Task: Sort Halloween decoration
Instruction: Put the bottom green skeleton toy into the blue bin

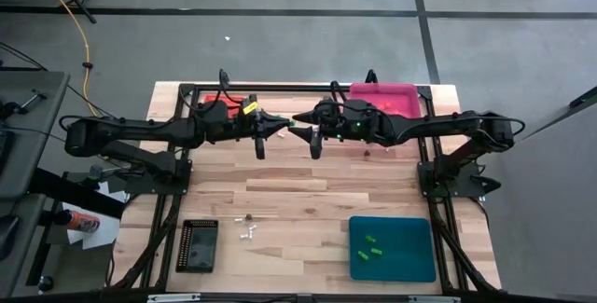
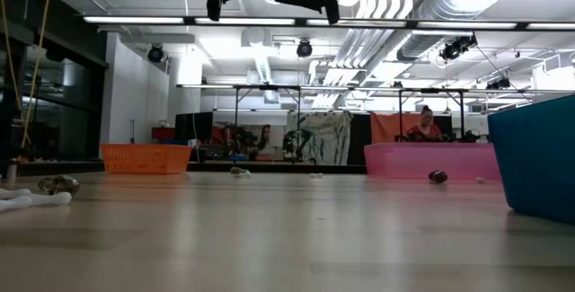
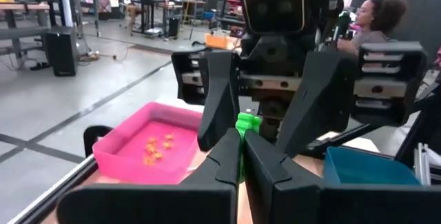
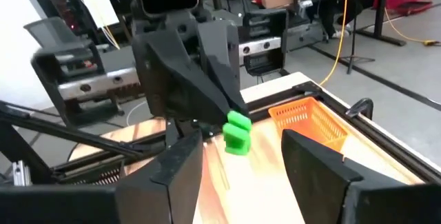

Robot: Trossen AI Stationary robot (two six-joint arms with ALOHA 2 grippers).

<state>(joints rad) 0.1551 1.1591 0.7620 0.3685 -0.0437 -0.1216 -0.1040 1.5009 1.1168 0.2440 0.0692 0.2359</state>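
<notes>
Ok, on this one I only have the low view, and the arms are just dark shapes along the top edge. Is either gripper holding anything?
Observer: Yes. The left gripper is shut on a small bright green plastic trinket, above the table's middle.
Operator: And the right one?
Observer: The right gripper faces it tip to tip, fingers open.
Operator: Anything in the teal tray?
Observer: The teal rectangular tray holds several green trinkets.
</notes>
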